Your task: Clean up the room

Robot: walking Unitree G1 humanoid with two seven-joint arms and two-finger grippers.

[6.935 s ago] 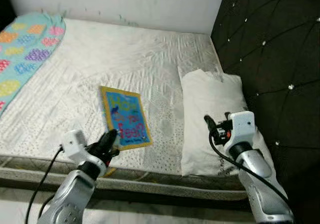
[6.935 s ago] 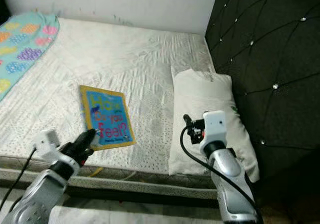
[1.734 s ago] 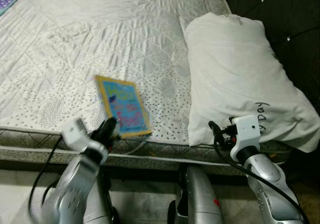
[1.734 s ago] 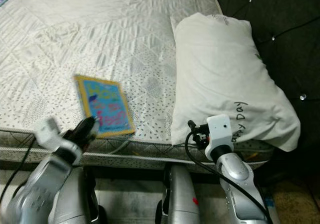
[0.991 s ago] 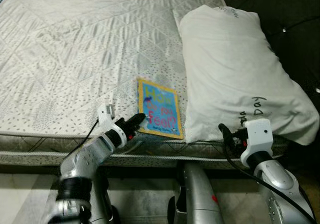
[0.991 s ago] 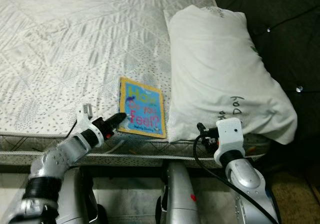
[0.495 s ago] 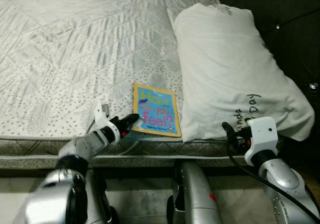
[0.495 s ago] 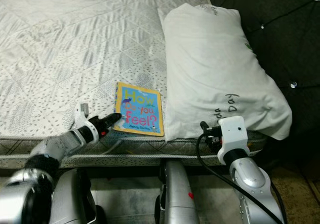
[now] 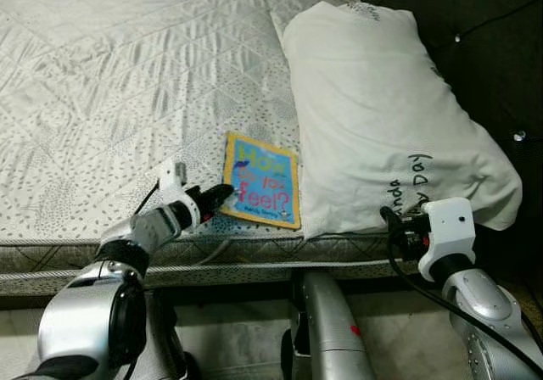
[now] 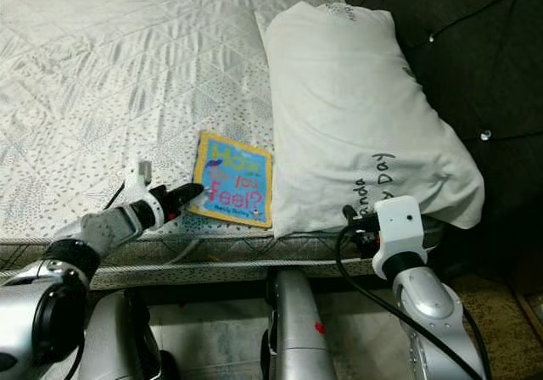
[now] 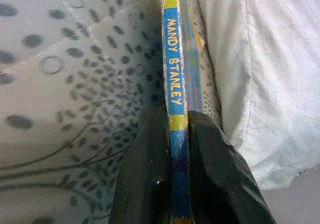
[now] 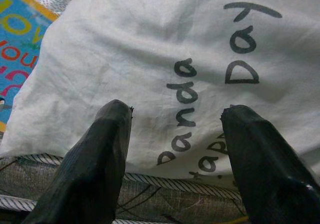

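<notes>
Left gripper fingers clamp the picture book's spine at the mattress front edge, beside the pillow. Right gripper fingers spread, empty. Risk: thin pinch, so the book may pivot and slip out when lifted.

The book lies tilted on the mattress near its front edge, at the lower middle of the frame, with the pillow just beside it to the right. The left gripper sits at the book's lower left corner, its fingers pressed to either side of the spine. The right gripper hangs at the lower right, before the pillow's near edge, fingers spread apart.
</notes>
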